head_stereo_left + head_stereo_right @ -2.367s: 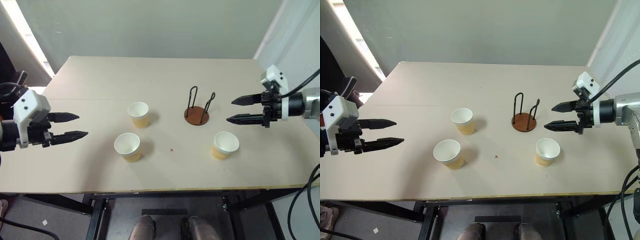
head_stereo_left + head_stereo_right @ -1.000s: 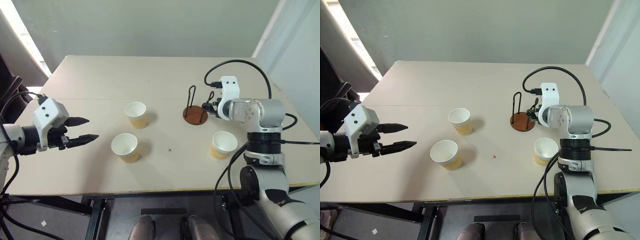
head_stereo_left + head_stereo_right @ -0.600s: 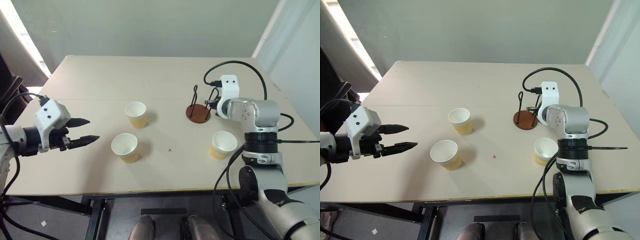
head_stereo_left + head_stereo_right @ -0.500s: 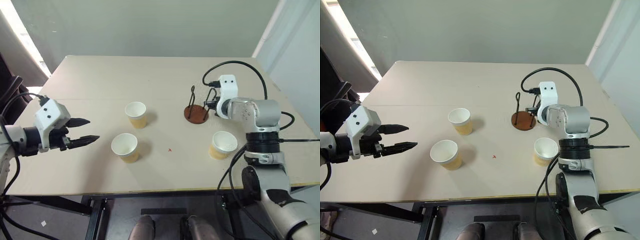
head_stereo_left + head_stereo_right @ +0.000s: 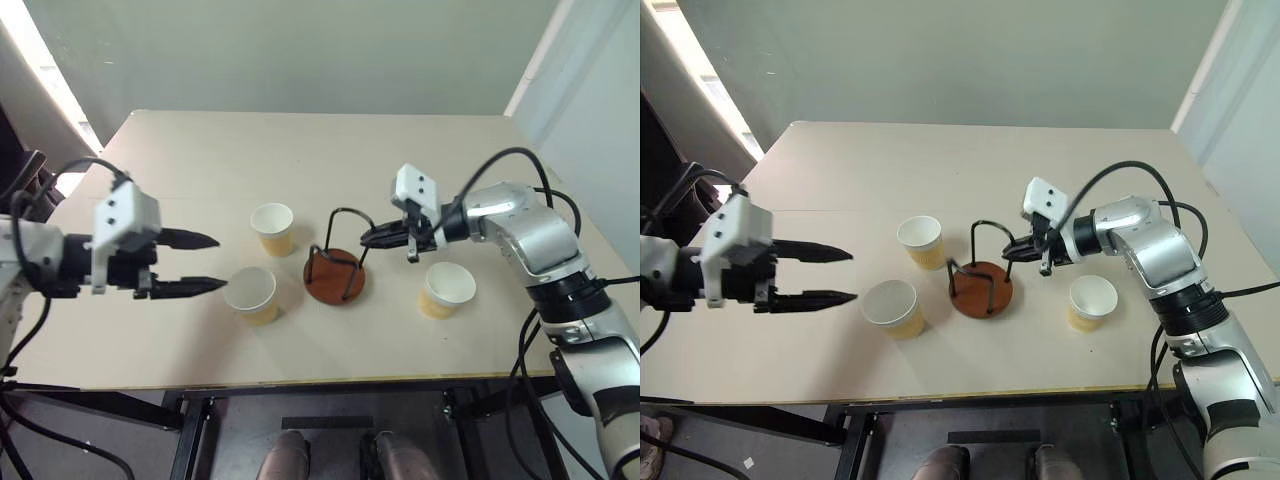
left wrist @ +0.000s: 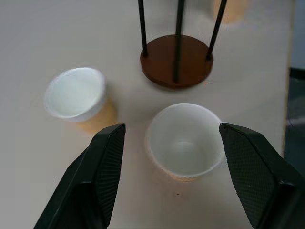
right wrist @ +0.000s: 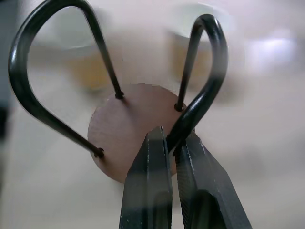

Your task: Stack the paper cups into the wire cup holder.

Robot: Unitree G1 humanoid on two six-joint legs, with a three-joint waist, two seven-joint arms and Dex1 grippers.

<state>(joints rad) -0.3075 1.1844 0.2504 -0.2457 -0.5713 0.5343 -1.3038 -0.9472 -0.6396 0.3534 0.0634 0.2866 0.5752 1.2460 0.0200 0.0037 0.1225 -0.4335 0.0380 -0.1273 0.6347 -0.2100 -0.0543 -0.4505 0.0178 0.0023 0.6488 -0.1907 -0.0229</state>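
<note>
The robot's right hand [image 5: 366,238] is clenched on one black wire loop of the wire cup holder [image 5: 335,270], its two fingers pinching the wire near the top of the loop, as the right wrist view shows [image 7: 164,143]. The holder sits at the middle of the beige tabletop [image 5: 300,150], its round reddish-brown base tilted toward the camera rather than lying flat; whether the base touches the surface cannot be told. Two wire loops rise from the disc, one on the left and one on the right, and the right one is the one gripped.

Three paper cups stand upright and mouth-up on the tabletop. One [image 5: 272,229] is to the far left of the holder, a second [image 5: 252,294] is to the near left of it, just beside the base, and a third [image 5: 446,290] stands to the right of the holder, nearer than the right hand and apart from it. None is in the holder.

The left hand [image 5: 207,263] is released, its two black fingers spread wide and pointing right toward the cups, holding nothing. It hovers at the left of the tabletop, fingertips near the near-left cup but not touching it. In the left wrist view that cup [image 6: 185,140] lies between the open fingers [image 6: 102,157], with the holder's base [image 6: 176,60] beyond it and the far-left cup [image 6: 76,93] off to one side.
</note>
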